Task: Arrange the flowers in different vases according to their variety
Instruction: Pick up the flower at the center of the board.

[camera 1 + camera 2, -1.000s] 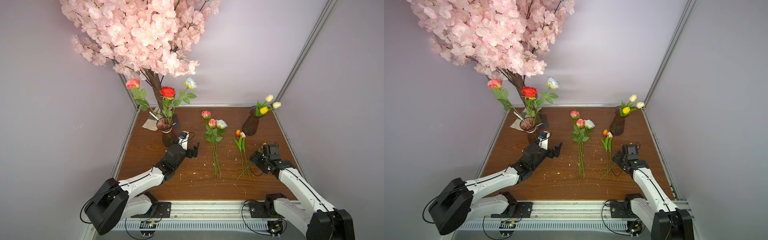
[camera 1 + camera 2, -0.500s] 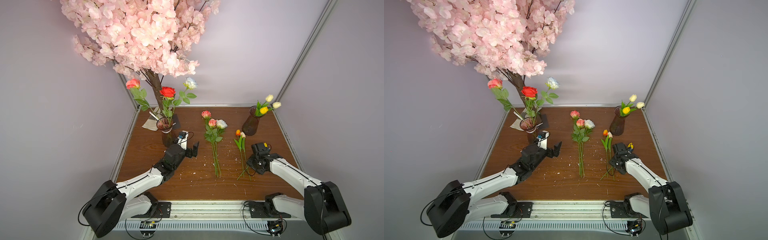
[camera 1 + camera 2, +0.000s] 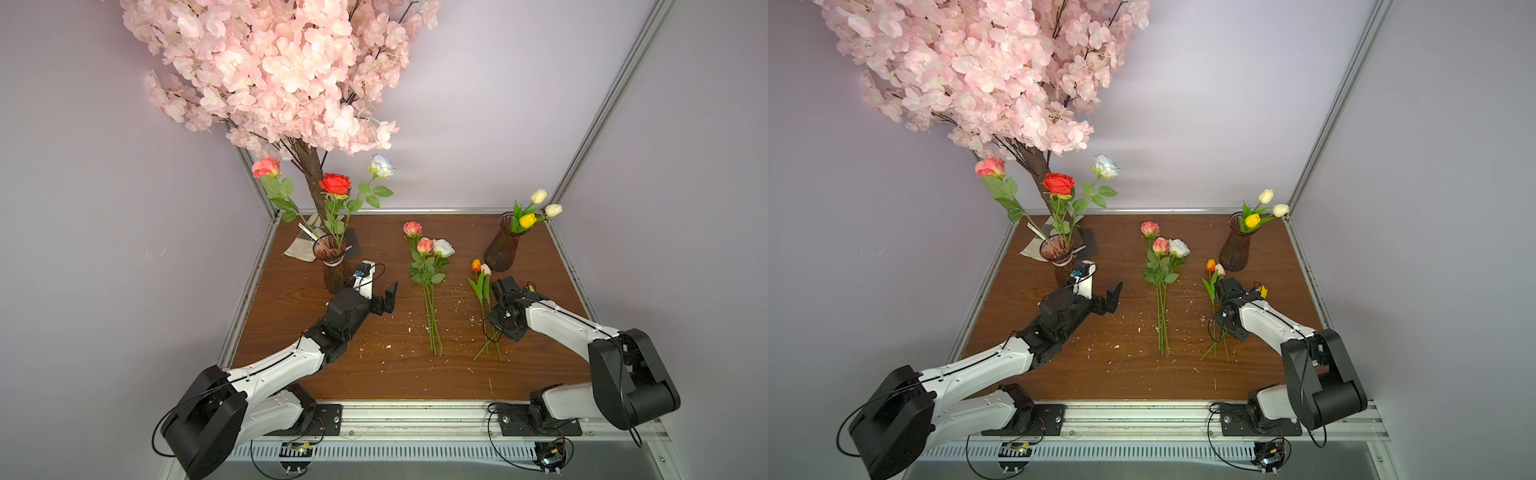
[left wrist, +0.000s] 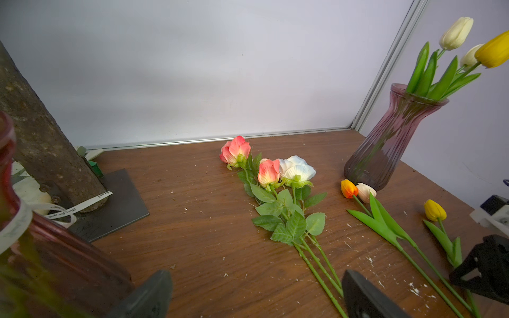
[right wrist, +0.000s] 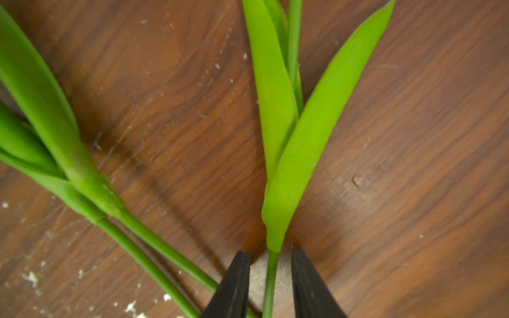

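A brown wooden desk (image 3: 374, 374), flecked with white crumbs, stands between pale lilac walls (image 3: 498, 104), with a pink blossom tree (image 3: 270, 70) in a back corner. The right hand (image 5: 270, 252) is low over the desk, its jaws set close either side of a lying tulip stem (image 5: 271, 278), with slim gaps showing. The left hand (image 4: 256, 291), spread wide, hovers beside the rose vase (image 3: 332, 266).

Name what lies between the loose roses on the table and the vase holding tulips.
An orange tulip and a pale pink tulip lie between the roses and that vase; both top views show it.
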Controlling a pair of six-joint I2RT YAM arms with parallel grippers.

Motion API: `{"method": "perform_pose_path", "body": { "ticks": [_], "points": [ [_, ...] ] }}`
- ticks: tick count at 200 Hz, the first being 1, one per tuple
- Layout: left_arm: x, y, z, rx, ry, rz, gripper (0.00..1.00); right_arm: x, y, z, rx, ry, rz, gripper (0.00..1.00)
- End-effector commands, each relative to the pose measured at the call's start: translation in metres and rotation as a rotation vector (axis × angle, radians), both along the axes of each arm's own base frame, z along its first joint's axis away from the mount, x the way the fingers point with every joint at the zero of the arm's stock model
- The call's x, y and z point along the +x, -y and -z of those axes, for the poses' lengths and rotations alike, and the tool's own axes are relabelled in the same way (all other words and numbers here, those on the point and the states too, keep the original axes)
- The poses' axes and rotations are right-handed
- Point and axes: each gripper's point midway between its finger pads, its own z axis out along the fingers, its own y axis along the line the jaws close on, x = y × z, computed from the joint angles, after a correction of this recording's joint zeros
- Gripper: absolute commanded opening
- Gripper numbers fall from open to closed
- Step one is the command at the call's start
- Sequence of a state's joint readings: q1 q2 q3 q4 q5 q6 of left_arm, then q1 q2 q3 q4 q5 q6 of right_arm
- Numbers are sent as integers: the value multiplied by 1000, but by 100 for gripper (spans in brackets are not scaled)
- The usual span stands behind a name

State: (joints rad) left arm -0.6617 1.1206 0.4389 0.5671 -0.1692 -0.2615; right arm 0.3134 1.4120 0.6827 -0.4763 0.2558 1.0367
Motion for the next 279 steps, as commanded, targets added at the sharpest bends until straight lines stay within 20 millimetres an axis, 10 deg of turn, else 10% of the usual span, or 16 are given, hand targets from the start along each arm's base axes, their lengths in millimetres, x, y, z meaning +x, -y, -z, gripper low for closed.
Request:
{"method": "perform_pose_path", "body": {
  "ticks": [1,45,129,279],
  "points": [
    [-3,3,-5,-6,7,11,99,-4,0,6,-15,-46,14,31],
    [-5,1,-10,-18,17,12,99,-1,-3,7,5,-65,44,14],
    [-6,5,-5,-37,18,33,99,52,-17,-65,178,234,25,0],
    [-14,2,-10,-62,67,45,99,91,-18,-345,-2,1167,-379,0]
  ]
}}
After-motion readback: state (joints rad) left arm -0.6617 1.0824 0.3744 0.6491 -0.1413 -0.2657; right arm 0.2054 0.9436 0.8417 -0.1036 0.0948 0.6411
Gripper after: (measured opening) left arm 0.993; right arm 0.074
